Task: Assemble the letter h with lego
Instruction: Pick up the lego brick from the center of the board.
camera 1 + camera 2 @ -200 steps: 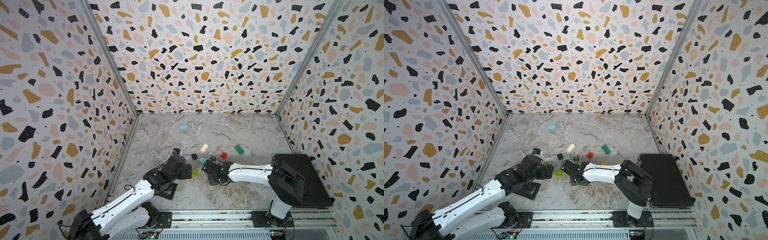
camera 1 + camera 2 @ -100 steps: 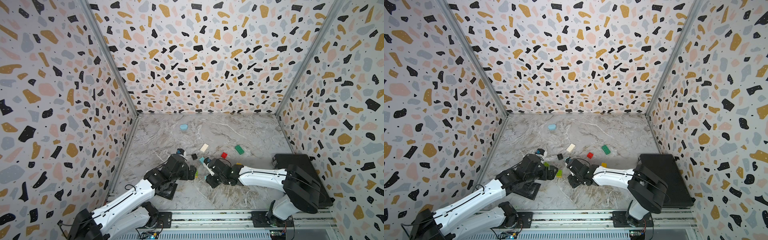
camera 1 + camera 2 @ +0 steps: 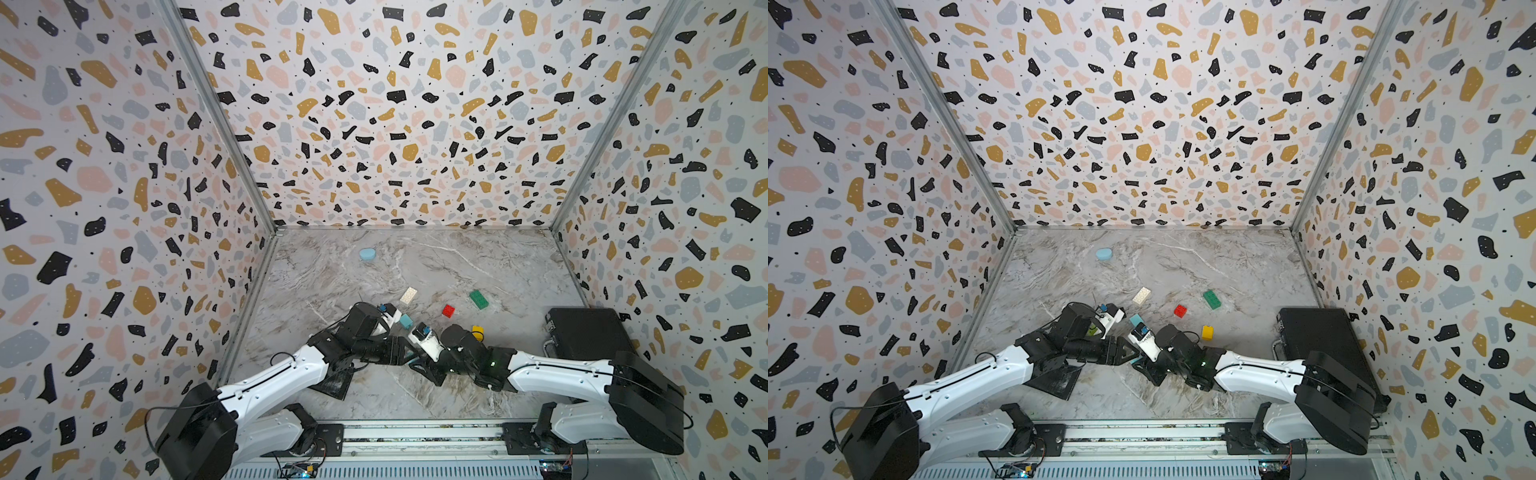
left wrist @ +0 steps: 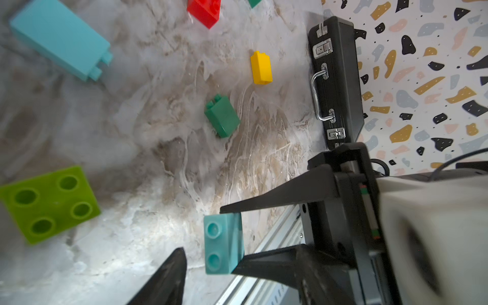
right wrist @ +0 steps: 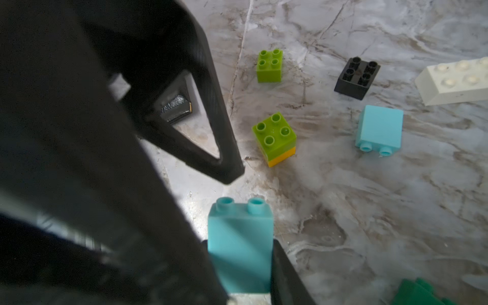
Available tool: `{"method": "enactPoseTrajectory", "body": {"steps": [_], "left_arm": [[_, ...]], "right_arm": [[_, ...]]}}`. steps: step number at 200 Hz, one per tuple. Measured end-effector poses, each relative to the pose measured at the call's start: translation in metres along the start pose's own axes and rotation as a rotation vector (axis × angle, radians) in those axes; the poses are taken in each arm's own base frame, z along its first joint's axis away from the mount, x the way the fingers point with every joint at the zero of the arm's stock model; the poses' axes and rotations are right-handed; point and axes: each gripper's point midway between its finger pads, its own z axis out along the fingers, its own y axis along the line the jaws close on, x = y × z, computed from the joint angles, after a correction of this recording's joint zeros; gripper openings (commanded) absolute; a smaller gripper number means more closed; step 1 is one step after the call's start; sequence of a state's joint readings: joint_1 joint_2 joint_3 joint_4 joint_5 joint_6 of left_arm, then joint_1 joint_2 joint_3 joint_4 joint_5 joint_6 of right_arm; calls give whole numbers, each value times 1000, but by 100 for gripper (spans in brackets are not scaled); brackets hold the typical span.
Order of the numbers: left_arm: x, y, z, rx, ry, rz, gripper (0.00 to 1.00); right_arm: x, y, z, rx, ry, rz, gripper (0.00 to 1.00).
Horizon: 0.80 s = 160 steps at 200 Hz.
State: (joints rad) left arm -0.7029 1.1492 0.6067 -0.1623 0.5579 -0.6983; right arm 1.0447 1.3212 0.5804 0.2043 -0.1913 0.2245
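**Pose.** The left arm [image 3: 274, 378] comes in from the lower left of the frame and the right arm [image 3: 561, 374] from the lower right. Both lie low over the marble table [image 3: 415, 399] and meet nose to nose at lower centre in both top views. The left gripper [image 3: 1127, 353] points at the right gripper [image 4: 228, 239].

**Right gripper.** It is clamped on a light-blue brick [image 5: 240, 248], with one finger on each of two opposite smooth sides.

**Left gripper.** Both fingers show in its own wrist view, their tips just beside the brick's studded end. Its jaws stand apart.

**Held brick.** It is tall and smooth-walled. Two round studs show on the end that faces away from the right gripper and toward the left one. The grippers partly hide it in the top views.

**Loose lego.** These lie at centre frame, above the grippers:
- second light-blue brick [image 3: 406, 321]
- white brick [image 3: 408, 295]
- red brick [image 3: 448, 310]
- dark green brick [image 3: 478, 299]
- yellow brick [image 3: 477, 331]

The right wrist view adds three more:
- lime brick [image 5: 269, 64]
- lime-on-orange stack [image 5: 274, 137]
- black brick [image 5: 356, 78]

**Other.** A black case [image 3: 582, 336] sits at right of centre. A pale-blue oval lump [image 3: 367, 253] lies alone toward the table's far left.
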Motion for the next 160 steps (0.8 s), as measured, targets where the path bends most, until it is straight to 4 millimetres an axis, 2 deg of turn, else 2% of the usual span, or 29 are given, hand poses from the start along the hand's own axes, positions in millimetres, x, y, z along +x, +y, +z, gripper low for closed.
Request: {"method": "enactPoseTrajectory", "body": {"steps": [38,75,105,142,153,160], "left_arm": [[1,-5,-4,16,-1,-2,45],[9,-1,-2,10,35,-25,42],[12,4,2,-4,58,-52,29],[11,5,4,-9,66,-74,3],[9,6,4,-18,58,-77,0],[7,6,4,-25,52,-76,0]], "right_arm": [[-4,3,0,-19,-14,-8,0],[-6,6,-2,-30,-22,-10,0],[-6,7,-2,-38,-21,-11,0],[-4,7,-2,-37,-16,-10,0],[-5,6,-2,-32,-20,-10,11],[-5,6,-2,-30,-22,-10,23]]}}
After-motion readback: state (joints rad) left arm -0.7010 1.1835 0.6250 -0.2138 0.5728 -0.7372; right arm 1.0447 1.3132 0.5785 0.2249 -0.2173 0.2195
